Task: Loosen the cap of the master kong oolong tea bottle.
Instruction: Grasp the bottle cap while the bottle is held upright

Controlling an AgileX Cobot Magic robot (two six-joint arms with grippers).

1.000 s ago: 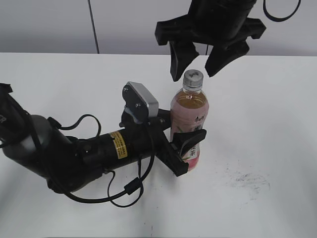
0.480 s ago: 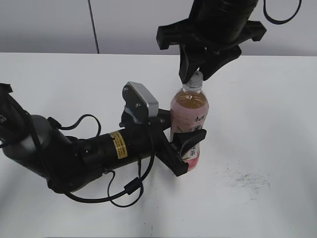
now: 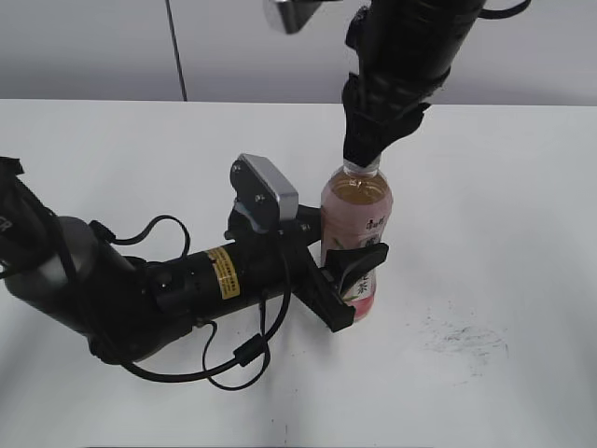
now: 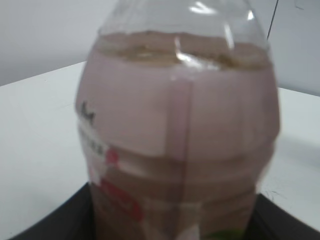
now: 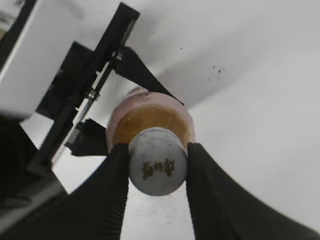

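The master kong oolong tea bottle (image 3: 355, 238) is stood upright on the white table (image 3: 522, 233), and every place below is given relative to it. Its lower body is clasped from the left by the left gripper (image 3: 350, 285), whose dark fingers are wrapped around the labelled part so that the bottle is braced. At the top of the bottle, the cap (image 5: 157, 167) is pinched between the two fingers of the right gripper (image 5: 157, 172), which is lowered onto it from above; both finger pads are seen pressed against the cap's ribbed side.

The step in hand is judged to be the turning of the cap, with the grip already made. A rotation of the right wrist about the bottle's upright axis is called for next, while the lower clasp is kept firm so that the bottle is not spun with it.

Bare table is seen to the right of and in front of the bottle, apart from faint scuff marks (image 3: 466, 338). To its left, room is taken up by the left arm (image 3: 140, 289) and its cables.
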